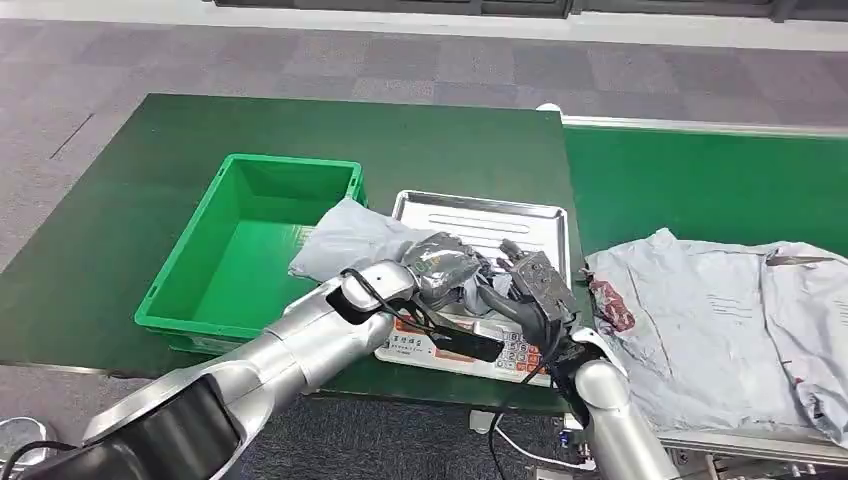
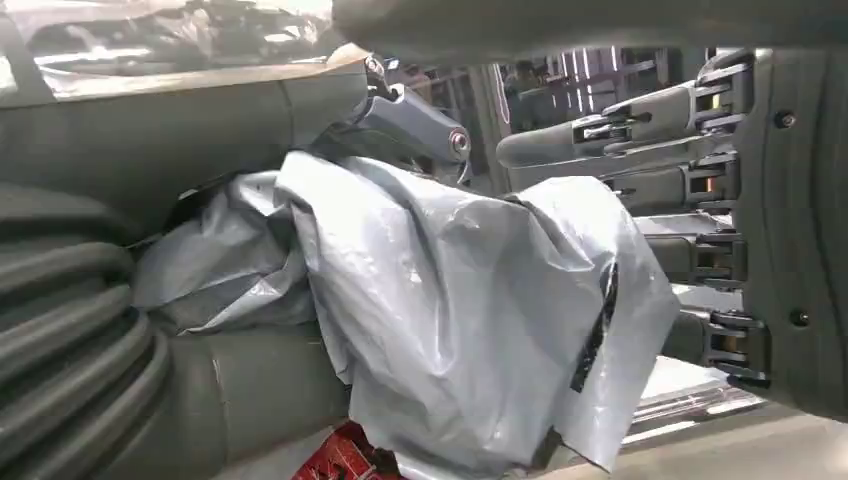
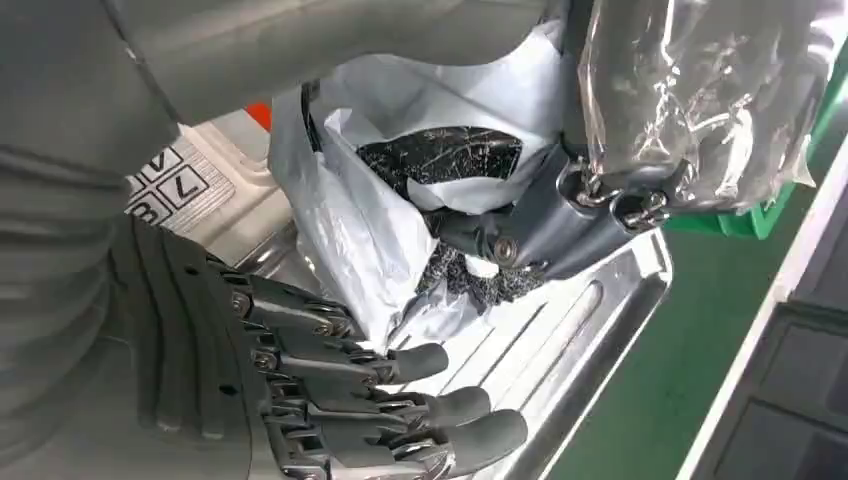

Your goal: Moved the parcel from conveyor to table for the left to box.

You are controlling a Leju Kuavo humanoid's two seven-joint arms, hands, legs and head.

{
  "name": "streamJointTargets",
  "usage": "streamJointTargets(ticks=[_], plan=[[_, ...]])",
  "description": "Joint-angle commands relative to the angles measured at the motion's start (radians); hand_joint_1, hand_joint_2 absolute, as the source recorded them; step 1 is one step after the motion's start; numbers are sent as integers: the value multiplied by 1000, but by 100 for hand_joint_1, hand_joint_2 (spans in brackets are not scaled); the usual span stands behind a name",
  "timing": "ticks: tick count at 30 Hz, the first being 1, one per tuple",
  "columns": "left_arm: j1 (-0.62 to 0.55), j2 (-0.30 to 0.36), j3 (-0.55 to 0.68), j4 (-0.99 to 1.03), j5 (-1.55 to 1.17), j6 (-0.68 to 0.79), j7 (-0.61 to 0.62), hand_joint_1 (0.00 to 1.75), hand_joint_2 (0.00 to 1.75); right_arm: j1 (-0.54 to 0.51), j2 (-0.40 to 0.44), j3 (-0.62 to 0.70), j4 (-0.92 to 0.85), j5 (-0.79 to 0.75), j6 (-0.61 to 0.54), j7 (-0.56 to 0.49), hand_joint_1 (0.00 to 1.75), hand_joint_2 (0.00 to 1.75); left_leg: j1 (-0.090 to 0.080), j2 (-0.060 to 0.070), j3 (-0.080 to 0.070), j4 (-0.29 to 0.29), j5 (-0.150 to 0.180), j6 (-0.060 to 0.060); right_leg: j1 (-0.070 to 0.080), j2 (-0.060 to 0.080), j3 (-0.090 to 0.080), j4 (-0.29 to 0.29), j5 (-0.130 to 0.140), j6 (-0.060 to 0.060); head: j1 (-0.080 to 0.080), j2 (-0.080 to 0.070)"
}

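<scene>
A parcel-sorting station in a warehouse-like hall: grey carpet-tile floor (image 1: pixel 420 60), a green-topped counter (image 1: pixel 120 230), a green conveyor belt (image 1: pixel 700 190) carrying grey plastic mailing bags (image 1: pixel 720 320), a steel-plattered weighing scale (image 1: pixel 480 225), and a green plastic crate (image 1: pixel 250 250).

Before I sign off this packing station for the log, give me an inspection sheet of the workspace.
Surface: green table with a green conveyor beside it.
Job's things: grey parcel lying over the scale and the rim of the empty green box.
Clutter: more grey parcels on the conveyor.
Hands: left hand grips the parcel; right hand open beside it.
Cables: black cables at the left wrist; a white cable under the table edge.
Surroundings: grey carpet floor.
</scene>
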Motion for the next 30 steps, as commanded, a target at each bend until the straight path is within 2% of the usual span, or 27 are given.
streamJointTargets(ticks=[1,6,11,19,23,30], plan=[[-29,22,2,42,1,-4,-1,175,175,7,-42,-39,-125,-17,-49,-10,0,175,0,1,0,0,0,0,0,1,0,0,0,0,0,0],[-30,32,5,44,7,1,-10,175,175,17,-84,-89,-228,-21,-66,-9,0,175,0,2,0,0,0,0,0,1,0,0,0,-1,0,0],[-24,49,13,38,9,20,-4,175,175,79,-90,-127,-342,-20,-85,-19,0,175,0,1,1,-1,0,0,0,1,1,-1,0,-1,0,0],[-40,61,22,18,4,33,-2,175,175,119,-94,-159,-380,23,-168,-18,0,175,1,1,1,-1,0,0,1,1,1,-2,0,-1,0,0],[-57,75,18,0,-13,40,5,175,175,201,-84,-177,-434,45,-197,-18,0,175,1,0,0,0,0,0,1,0,0,-1,0,-1,0,0],[-88,105,14,-33,-37,39,5,175,175,259,-37,-201,-456,57,-183,6,0,175,2,1,1,0,-1,-1,2,0,1,-1,0,-1,0,0]])
